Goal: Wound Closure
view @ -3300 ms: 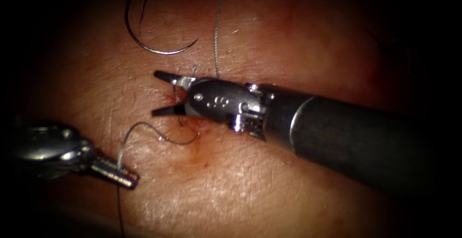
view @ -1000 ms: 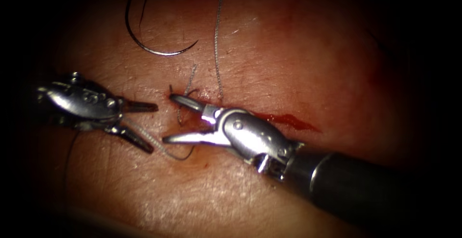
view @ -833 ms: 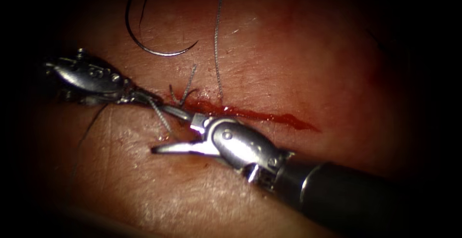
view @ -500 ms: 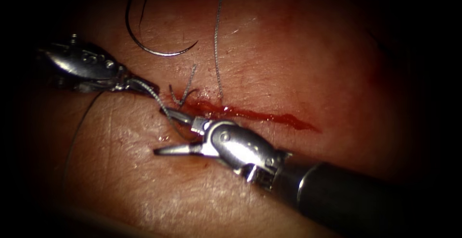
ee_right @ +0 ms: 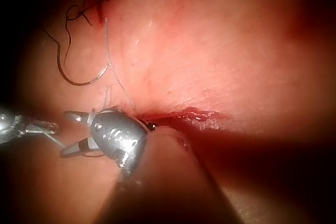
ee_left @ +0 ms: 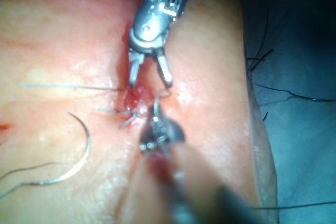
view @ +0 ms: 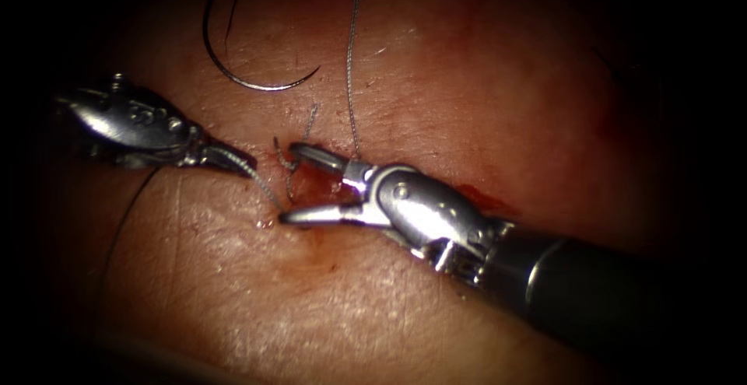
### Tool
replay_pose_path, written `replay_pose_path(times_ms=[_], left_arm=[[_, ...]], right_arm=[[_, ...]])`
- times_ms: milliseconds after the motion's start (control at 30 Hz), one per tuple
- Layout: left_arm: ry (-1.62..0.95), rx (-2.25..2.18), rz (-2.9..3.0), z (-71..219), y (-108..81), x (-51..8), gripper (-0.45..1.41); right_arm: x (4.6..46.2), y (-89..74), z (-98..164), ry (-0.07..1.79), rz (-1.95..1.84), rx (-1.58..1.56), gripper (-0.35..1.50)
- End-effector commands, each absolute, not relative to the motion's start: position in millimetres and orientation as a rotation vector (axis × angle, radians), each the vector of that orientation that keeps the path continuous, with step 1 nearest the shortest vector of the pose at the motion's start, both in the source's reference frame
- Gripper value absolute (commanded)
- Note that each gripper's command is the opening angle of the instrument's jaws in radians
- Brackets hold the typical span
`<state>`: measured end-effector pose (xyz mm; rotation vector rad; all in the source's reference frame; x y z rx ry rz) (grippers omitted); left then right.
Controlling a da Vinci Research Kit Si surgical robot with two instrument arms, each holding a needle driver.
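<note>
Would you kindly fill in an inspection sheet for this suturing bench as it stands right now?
Surface: tissue, cut with red fluid along it.
Job's things: needle lies free on the tissue above the cut, not in it, held by neither tool; thread runs slack from the left tool toward the cut.
Clutter: cut ends of thread lying above the cut.
Grippers: left end effector shut on the thread; right end effector open at the cut, holding nothing.
Cables: nothing seen.
Surroundings: blue drape beside the tissue.
</note>
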<state>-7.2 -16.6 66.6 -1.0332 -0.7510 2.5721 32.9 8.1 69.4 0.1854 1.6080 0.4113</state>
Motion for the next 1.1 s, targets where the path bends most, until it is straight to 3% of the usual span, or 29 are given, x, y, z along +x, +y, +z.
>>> replay_pose_path(times_ms=[33, 233, 467, 733, 1100], left_arm=[[-0.751, -1.032, 2.578, 66.8, -17.7, -7.3, -0.45], [-0.747, -1.043, 2.589, 65.4, -17.5, -7.9, -0.45], [-0.726, -1.046, 2.594, 64.8, -15.2, -9.9, -0.45], [-0.74, -1.044, 2.626, 67.2, -13.6, -15.9, -0.45], [-0.791, -1.057, 2.687, 74.4, -13.5, -18.5, -0.45]], right_arm=[[33.0, 9.2, 71.2, 1.587, 0.433, 0.161, 0.62], [34.4, 7.6, 74.5, 1.501, 0.385, 0.165, 0.62], [37.5, 5.4, 72.5, 1.53, 0.326, 0.23, 0.62], [39.2, 3.7, 71.3, 1.58, 0.242, 0.312, 0.56], [37.2, 2.7, 70.0, 1.696, 0.186, 0.371, 0.51]])
